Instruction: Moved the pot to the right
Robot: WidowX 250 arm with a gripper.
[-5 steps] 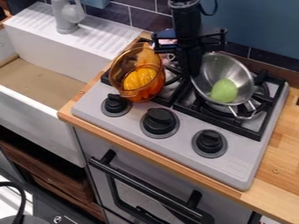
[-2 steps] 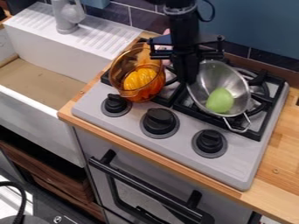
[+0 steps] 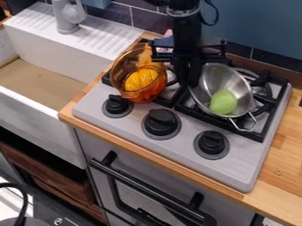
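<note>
Two vessels, one stove (image 3: 177,142), set into a wooden desk (image 3: 280,185). Camera view: item one, metal pot (image 3: 237,86), right of the frame's centre in its upper half, over the right burner; holds a green object (image 3: 223,102). Mouth's long axis runs from upper left to lower right; loop handle (image 3: 236,126) at the lower-right end. Item two, orange transparent pot (image 3: 142,97), left of centre, yellow object (image 3: 141,79) inside. Black hand (image 3: 189,82), upper centre, between both vessels, at the metal pot's left rim; whether spread or pinching that rim, cannot tell. Governing relation, as judged: the metal pot lies immediately right of the hand, handle on the far side, so rightward travel leads away from the orange pot.
</note>
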